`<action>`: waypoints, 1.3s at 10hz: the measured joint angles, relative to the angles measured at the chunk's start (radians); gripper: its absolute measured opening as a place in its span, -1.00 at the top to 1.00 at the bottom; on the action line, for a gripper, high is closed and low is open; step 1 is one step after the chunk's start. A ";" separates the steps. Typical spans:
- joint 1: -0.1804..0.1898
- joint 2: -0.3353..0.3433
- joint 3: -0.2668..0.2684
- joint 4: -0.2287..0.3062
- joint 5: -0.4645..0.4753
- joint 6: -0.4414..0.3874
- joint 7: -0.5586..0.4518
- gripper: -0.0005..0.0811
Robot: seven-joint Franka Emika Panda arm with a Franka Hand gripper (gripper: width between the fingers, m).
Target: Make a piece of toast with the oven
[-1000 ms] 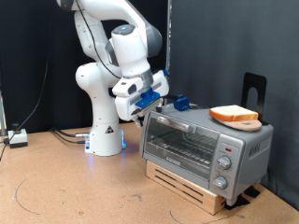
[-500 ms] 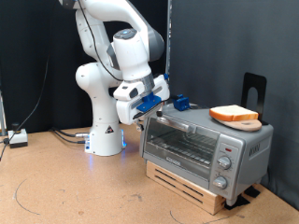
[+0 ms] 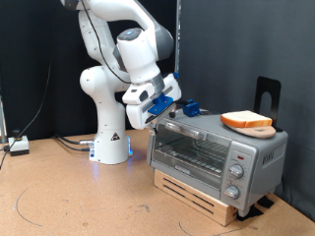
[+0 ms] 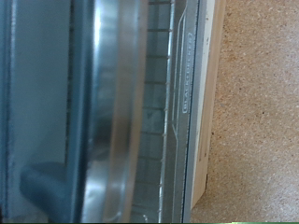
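Hovering at the silver-grey glass-doored toaster oven's [image 3: 217, 152] upper left corner, your gripper [image 3: 162, 113] was wide open. The thick, tan, orange-crusted bread slice [image 3: 246, 121] lay atop; light, crushable, probably best pinched by its crust.

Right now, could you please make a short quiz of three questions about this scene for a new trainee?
1. True or false: the piece of toast is already inside the oven.
2. Where is the pincer?
A. At the oven's top front edge, toward the exterior view's left
B. Down on the floor
C. Over the toast
3. What does the toast lie on?

Key
1. False. It sits on top of the oven, and the glass door looks closed.
2. A. The wrist view shows the door and wire rack close up.
3. A round wooden board on the oven's roof.
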 joint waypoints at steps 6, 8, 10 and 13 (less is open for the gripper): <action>-0.028 0.042 0.013 -0.030 -0.088 0.012 0.035 -0.98; -0.038 0.050 0.002 -0.031 -0.089 0.022 0.030 -0.98; -0.055 0.061 -0.007 -0.025 -0.093 0.027 0.029 -0.98; -0.071 0.083 -0.028 -0.012 -0.099 0.030 0.009 -0.98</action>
